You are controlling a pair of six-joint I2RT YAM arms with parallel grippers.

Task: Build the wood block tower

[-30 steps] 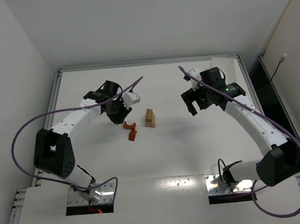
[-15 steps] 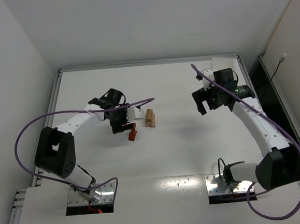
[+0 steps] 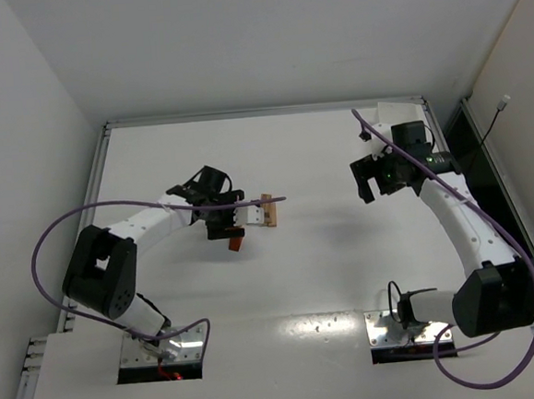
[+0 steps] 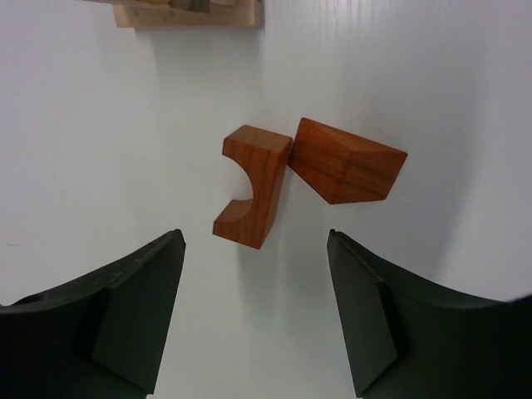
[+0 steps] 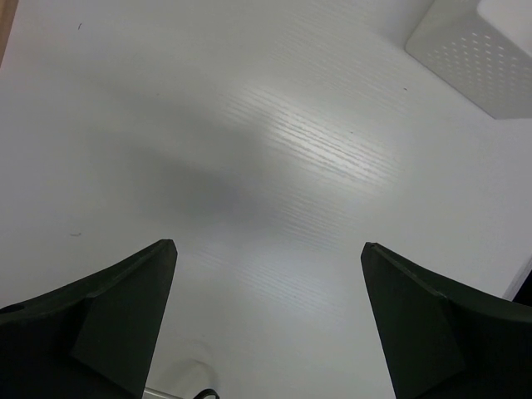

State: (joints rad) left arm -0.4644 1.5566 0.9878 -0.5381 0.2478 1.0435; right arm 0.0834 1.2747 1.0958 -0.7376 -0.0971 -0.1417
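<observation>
- Left gripper (image 4: 253,243): fingers apart, gripping nothing; reddish arch block (image 4: 256,179) lies between them, touching a reddish wedge block (image 4: 345,170).
- Right gripper (image 5: 268,248): spread wide, empty, over bare table (image 5: 249,125); white box (image 5: 482,50) nearby.

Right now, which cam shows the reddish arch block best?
Left wrist: the arch block sits mid-frame, curved cutout clear, touching a second reddish block. Top external shows only a reddish speck, shape unreadable. Right wrist shows none of it.
</observation>
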